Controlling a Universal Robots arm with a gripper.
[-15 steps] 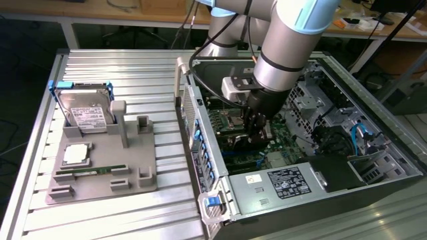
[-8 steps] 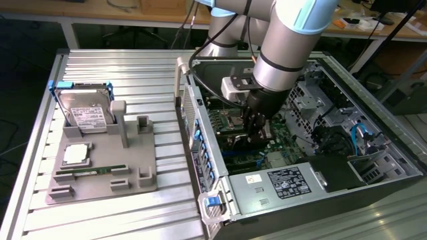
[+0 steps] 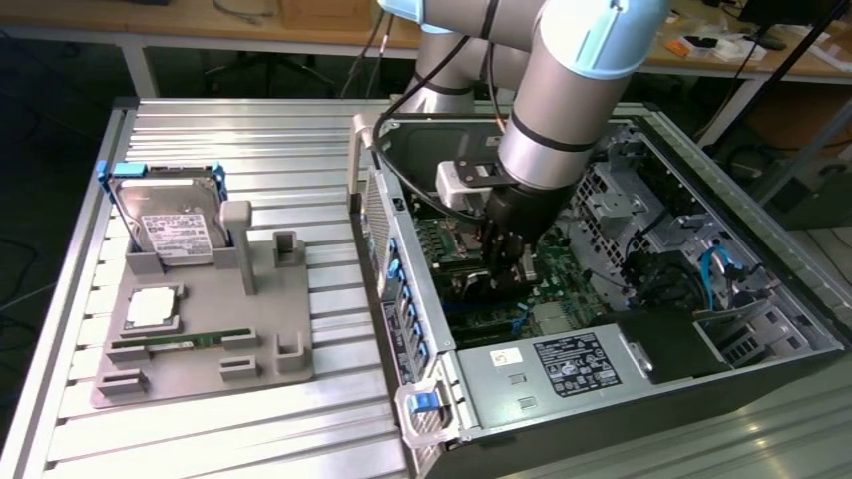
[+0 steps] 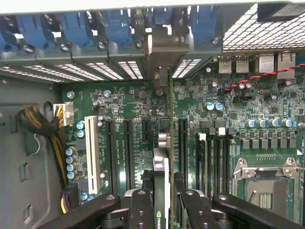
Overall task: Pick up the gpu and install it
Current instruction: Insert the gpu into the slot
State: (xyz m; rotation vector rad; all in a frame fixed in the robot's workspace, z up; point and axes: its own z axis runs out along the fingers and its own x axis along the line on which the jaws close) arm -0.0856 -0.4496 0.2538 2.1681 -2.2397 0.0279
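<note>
The gpu (image 4: 161, 177) shows edge-on in the wrist view as a thin dark card with a silver edge. It stands upright over the green motherboard (image 4: 128, 100), in line with a long black slot, and its metal bracket (image 4: 161, 52) reaches the case's rear slot wall. My gripper (image 4: 167, 202) is shut on the card, one black finger (image 4: 140, 210) on each side. In the exterior view the gripper (image 3: 513, 267) is down inside the open computer case (image 3: 799, 299), with the gpu (image 3: 477, 289) dark beneath it.
Outside the case, a grey fixture (image 3: 200, 374) holds a hard drive (image 3: 174, 228), a processor chip (image 3: 151, 307) and a memory stick (image 3: 180, 342). The power supply (image 3: 573, 364) fills the case's near end. Yellow-black cables (image 4: 40, 126) and a CPU socket (image 4: 264, 183) flank the slots.
</note>
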